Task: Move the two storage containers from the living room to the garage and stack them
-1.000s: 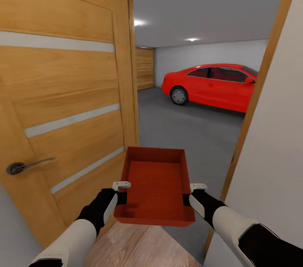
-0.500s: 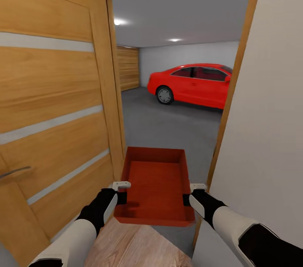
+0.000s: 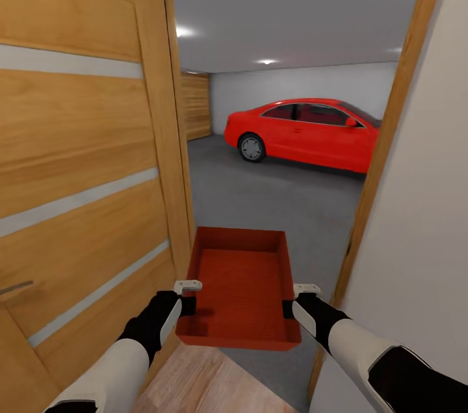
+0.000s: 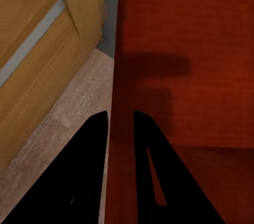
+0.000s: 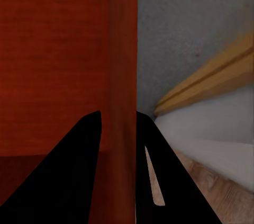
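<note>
I carry one orange-red storage container [image 3: 240, 286] level in front of me, at the doorway into the garage. My left gripper [image 3: 187, 296] is shut on its left wall [image 4: 119, 75], and my right gripper [image 3: 294, 299] is shut on its right wall [image 5: 124, 65]. Black fingers [image 4: 95, 144] straddle the wall in the left wrist view, and fingers [image 5: 84, 150] do the same in the right wrist view. The bin is empty inside. Beyond it lies the dark grey concrete floor [image 3: 286, 198] of the garage. The second container is out of view.
An open wooden door [image 3: 78, 159] stands close at my left, and the wooden door frame [image 3: 383, 146] with a white wall [image 3: 422, 237] is close at my right. A red car [image 3: 305, 130] is parked far inside. Light wood planks [image 3: 208, 387] lie under me.
The view has swung and advanced toward the doorway: the door handle has slid out at the left and the right frame has shifted. The container stays held the same way in both grippers.
</note>
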